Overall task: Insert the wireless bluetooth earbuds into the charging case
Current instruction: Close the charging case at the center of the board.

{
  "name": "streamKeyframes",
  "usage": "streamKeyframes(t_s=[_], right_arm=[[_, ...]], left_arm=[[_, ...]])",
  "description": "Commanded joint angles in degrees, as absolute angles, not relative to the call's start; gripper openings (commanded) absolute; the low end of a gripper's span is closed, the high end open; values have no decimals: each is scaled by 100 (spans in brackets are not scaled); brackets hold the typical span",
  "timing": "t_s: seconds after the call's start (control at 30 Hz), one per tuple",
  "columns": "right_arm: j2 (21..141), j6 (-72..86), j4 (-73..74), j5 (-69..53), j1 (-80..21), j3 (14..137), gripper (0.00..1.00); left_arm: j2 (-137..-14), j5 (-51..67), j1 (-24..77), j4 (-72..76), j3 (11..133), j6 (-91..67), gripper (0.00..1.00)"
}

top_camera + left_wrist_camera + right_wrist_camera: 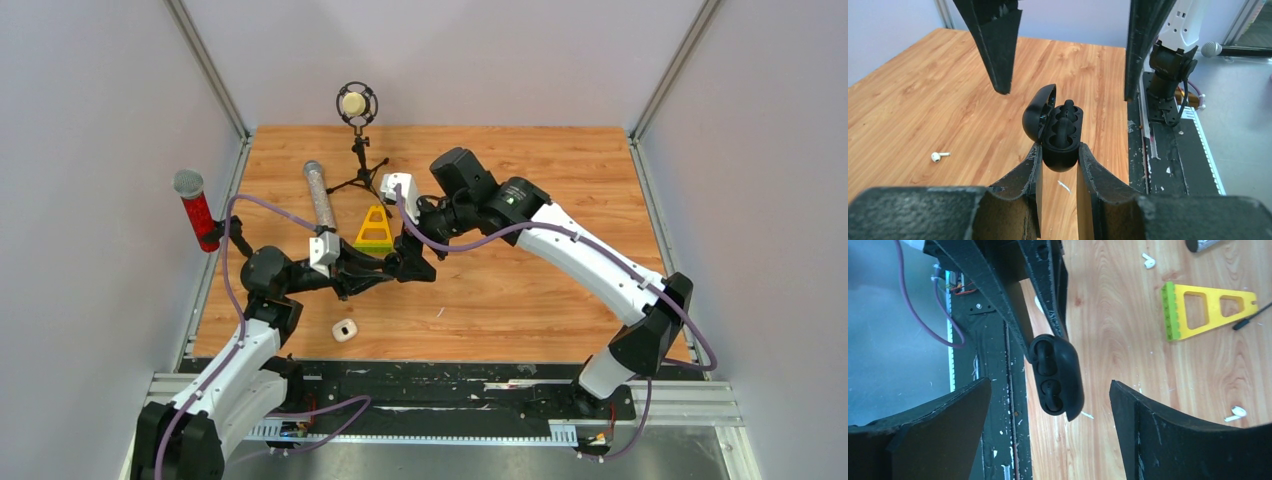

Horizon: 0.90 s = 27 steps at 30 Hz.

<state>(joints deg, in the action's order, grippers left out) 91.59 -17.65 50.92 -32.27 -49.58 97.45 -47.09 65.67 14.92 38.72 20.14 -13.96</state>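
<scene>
The white charging case [345, 330] lies on the wood table near the front left, away from both grippers. It shows partly in the right wrist view, behind my left gripper's fingers. My left gripper [1059, 150] is shut on a small black oval case [1060, 132] with its lid open, held above the table. My right gripper [1050, 385] is open, with its fingers either side of that black case [1055, 375] and not touching it. Two tiny white earbuds [1148, 260] [1237, 413] lie loose on the table. One earbud also shows in the left wrist view [936, 156].
A yellow and green triangular piece [375, 230] lies behind the grippers. A microphone on a tripod [356, 105] stands at the back, and a silver cylinder [319, 195] lies on the table. A red microphone [197, 212] is at the left edge. A black rail [450, 385] runs along the near edge.
</scene>
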Motion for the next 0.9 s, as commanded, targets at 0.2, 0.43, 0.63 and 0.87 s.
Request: streamKeyframes(t_s=[0.2, 0.43, 0.63, 0.87], right_arm=[[9041, -1674, 4751, -4212, -5134, 9431, 87], [8984, -1630, 4794, -4339, -5183, 9343, 86], [8805, -1684, 4818, -3937, -5188, 9462, 87], [8161, -1579, 4329, -2357, -5143, 8998, 90]], left_arm=[[-4681, 6133, 1512, 3730, 2297, -1346, 0], [-4676, 6022, 1513, 3784, 2294, -1409, 0], [-4641, 5955, 1507, 3691, 2294, -1404, 0], [-4621, 5710, 1503, 3496, 2292, -1703, 0]])
